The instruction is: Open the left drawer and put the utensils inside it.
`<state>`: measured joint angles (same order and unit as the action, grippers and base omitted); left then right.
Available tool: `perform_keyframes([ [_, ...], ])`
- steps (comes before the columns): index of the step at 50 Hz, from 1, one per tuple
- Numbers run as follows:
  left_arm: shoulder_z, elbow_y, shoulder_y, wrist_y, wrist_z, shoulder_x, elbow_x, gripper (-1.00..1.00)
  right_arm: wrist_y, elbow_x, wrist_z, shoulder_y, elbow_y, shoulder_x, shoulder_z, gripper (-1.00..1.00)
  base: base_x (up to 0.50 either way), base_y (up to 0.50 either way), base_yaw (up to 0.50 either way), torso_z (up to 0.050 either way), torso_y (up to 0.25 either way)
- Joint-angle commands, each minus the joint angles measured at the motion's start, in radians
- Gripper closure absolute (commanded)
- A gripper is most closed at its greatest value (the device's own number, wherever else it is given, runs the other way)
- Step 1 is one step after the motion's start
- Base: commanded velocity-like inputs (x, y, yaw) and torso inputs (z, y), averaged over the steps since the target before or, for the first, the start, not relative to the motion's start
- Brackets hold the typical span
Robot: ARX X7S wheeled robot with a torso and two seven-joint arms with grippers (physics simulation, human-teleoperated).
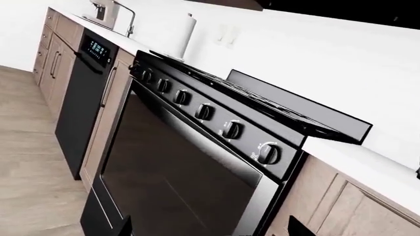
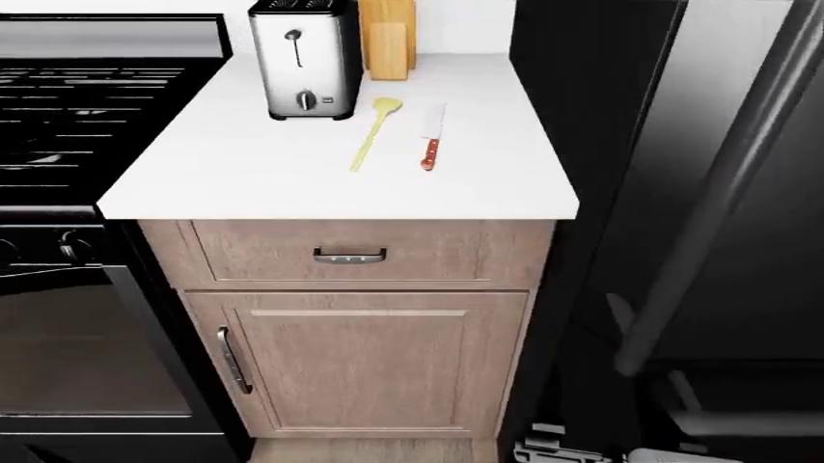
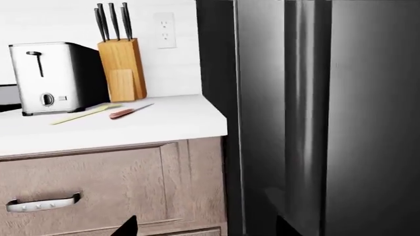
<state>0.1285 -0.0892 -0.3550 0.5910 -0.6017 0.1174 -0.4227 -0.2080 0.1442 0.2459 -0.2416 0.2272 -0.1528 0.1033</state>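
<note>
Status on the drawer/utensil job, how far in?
Nothing done yet. The left drawer is shut, no gripper on its handle. The spatula and the knife lie on the counter beside the toaster. Left: open drawer, move both in.

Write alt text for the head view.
A closed wood drawer sits under a white countertop holding a pale-yellow spatula and a red-handled knife, apart, near a toaster. A black stove stands left, a dark refrigerator right.
</note>
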Motion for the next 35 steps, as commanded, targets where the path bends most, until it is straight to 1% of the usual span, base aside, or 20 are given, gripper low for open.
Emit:
perform_keyframes([
  [1, -0.008, 0.002, -0.003, 0.008, -0.005, 0.007, -0.01, -1.0, -0.003, 0.007, 0.007, -0.002, 0.002, -0.01, 0.009, -1.0, 0.0, 0.5, 0.0, 0.0, 0.0],
  [10, -0.014, 0.007, 0.0, 0.012, -0.01, 0.013, -0.011, -1.0, -0.008, 0.03, 0.006, 0.002, -0.005, -0.013, 0.012, -1.0, 0.0, 0.5, 0.0, 0.0, 0.0],
  [14, -0.017, 0.004, 0.002, 0.004, -0.022, 0.015, 0.012, -1.0, -0.005, 0.024, 0.007, 0.004, -0.007, -0.018, 0.019, -1.0, 0.0, 0.23, 0.0, 0.0, 0.0],
  [15, -0.032, 0.006, 0.01, -0.027, -0.007, 0.03, -0.03, -1.0, 0.002, 0.029, 0.008, 0.005, -0.006, -0.018, 0.019, -1.0, 0.0, 0.11, 0.0, 0.0, 0.0],
  [17, -0.049, 0.008, 0.033, -0.086, -0.005, 0.061, -0.027, -1.0, 0.0, 0.028, 0.008, 0.001, -0.003, -0.021, 0.022, -1.0, 0.0, 0.1, 0.0, 0.0, 0.0],
  [18, -0.047, -0.051, 0.025, -0.152, -0.058, 0.09, 0.09, -1.0, -0.001, 0.029, 0.008, 0.001, -0.006, -0.022, 0.023, -1.0, 0.0, 0.11, 0.0, 0.0, 0.0],
  [19, -0.045, -0.074, 0.019, -0.166, -0.059, 0.1, 0.085, -1.0, -0.002, 0.026, 0.009, 0.002, -0.007, -0.022, 0.024, -1.0, 0.0, 0.1, 0.0, 0.0, 0.0],
  [20, -0.032, -0.145, 0.003, -0.225, -0.077, 0.138, 0.089, -1.0, -0.003, 0.016, 0.013, 0.003, -0.009, -0.022, 0.027, -1.0, 0.0, 0.1, 0.0, 0.0, 0.0],
  [23, 0.039, -0.325, -0.076, -0.331, -0.129, 0.221, 0.115, -1.0, -0.004, 0.009, 0.017, 0.002, -0.005, -0.024, 0.031, -1.0, 0.0, 0.1, 0.0, 0.0, 0.0],
  [25, 0.112, -0.43, -0.158, -0.385, -0.15, 0.275, 0.116, -1.0, -0.012, 0.018, 0.018, -0.001, -0.006, -0.024, 0.028, -1.0, 0.0, 0.1, 0.0, 0.0, 0.0],
  [26, 0.133, -0.455, -0.186, -0.392, -0.155, 0.285, 0.124, -1.0, -0.01, 0.029, 0.019, -0.001, -0.005, -0.023, 0.025, -1.0, 0.0, 0.1, 0.0, 0.0, 0.0],
  [27, 0.225, -0.518, -0.295, -0.379, -0.157, 0.297, 0.115, -1.0, -0.013, 0.046, 0.023, -0.001, -0.002, -0.02, 0.016, -1.0, 0.0, 0.0, 0.0, 0.0, 0.0],
  [28, 0.274, -0.538, -0.358, -0.33, -0.145, 0.283, 0.094, -1.0, -0.029, 0.007, 0.039, -0.004, -0.004, -0.017, 0.019, -1.0, 0.0, 0.0, 0.0, 0.0, 0.0],
  [29, 0.295, -0.545, -0.385, -0.305, -0.135, 0.276, 0.08, -1.0, -0.027, 0.008, 0.037, -0.005, -0.003, -0.018, 0.022, -1.0, 0.0, 0.0, 0.0, 0.0, 0.0],
  [30, 0.356, -0.577, -0.425, -0.291, -0.132, 0.249, 0.082, -1.0, -0.034, 0.006, 0.041, -0.007, -0.002, -0.018, 0.019, -1.0, 0.0, 0.0, 0.0, 0.0, 0.0],
  [31, 0.431, -0.617, -0.429, -0.309, -0.085, 0.199, 0.056, -1.0, -0.031, 0.005, 0.041, -0.008, -0.001, -0.019, 0.022, -1.0, 0.0, 0.06, 0.0, 0.0, 0.0],
  [32, 0.581, -0.767, -0.43, -0.459, 0.065, 0.049, -0.094, -1.0, -0.043, 0.003, 0.034, -0.004, -0.014, -0.021, 0.027, -1.0, 0.0, 0.24, 0.0, 0.0, 0.0],
  [33, 0.731, -0.917, -0.43, -0.604, 0.182, -0.075, -0.244, -1.0, -0.042, 0.001, 0.037, -0.003, -0.013, -0.021, 0.027, -1.0, 0.0, 0.22, 0.0, 0.0, 0.0],
  [34, 0.881, -0.958, -0.43, -0.648, 0.197, -0.052, -0.348, -1.0, -0.04, 0.003, 0.037, -0.003, -0.011, -0.022, 0.028, -1.0, 0.0, 0.14, 0.0, 0.0, 0.0],
  [35, 1.031, -0.958, -0.43, -0.658, 0.196, -0.046, -0.358, -1.0, -0.04, 0.004, 0.038, -0.003, -0.011, -0.022, 0.029, -1.0, 0.0, 0.09, 0.0, 0.0, 0.0],
])
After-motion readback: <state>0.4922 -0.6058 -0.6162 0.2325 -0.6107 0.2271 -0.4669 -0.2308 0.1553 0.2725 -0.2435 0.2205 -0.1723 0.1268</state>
